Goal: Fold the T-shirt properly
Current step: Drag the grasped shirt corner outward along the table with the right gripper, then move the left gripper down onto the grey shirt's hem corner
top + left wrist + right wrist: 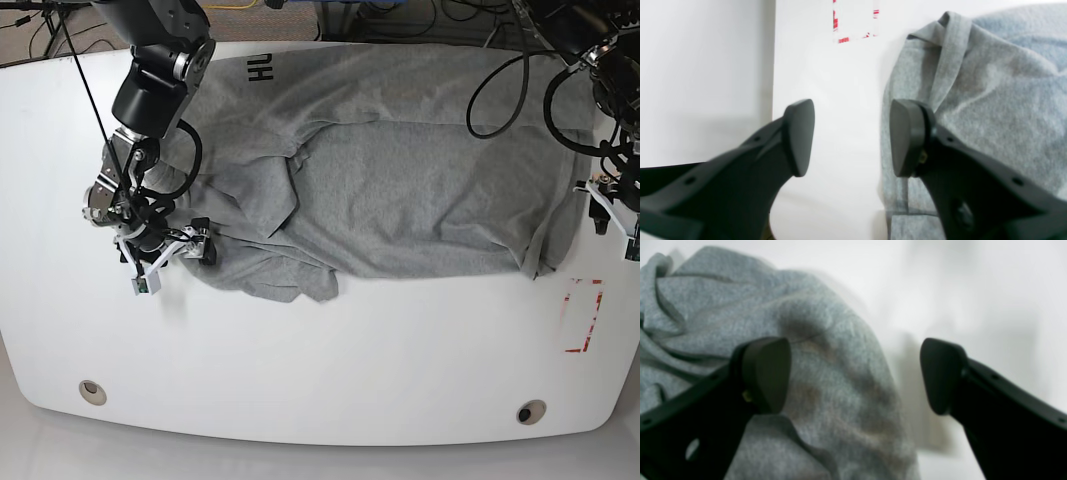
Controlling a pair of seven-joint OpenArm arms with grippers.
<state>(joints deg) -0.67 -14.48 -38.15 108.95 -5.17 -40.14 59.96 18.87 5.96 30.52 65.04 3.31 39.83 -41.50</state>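
My right gripper [855,375] stands with its jaws spread wide and nothing between them; one black pad [765,373] hangs over a rumpled edge of the T-shirt [826,373], the other over bare white table [990,290]. In the base view I see that gripper [180,250] at the shirt's rumpled end, on the picture's left.

My left gripper [851,138] is also parted and holds nothing. One pad [800,136] is over bare table, the other [903,138] sits right at the shirt's edge, where a folded hem band runs up the cloth. Whether that pad touches the fabric I cannot tell. A red-dashed rectangle marking [855,21] lies on the table beyond the jaws.

From the base camera, the grey T-shirt [420,190] lies spread on the white table [320,370], its long axis running side to side across the picture, towards the far edge. Black letters "HU" [261,67] show at its far left corner, turned sideways. A flap is folded over the middle, and a bunched corner trails towards the near side. The red marking [583,315] lies just past the shirt's near right corner.
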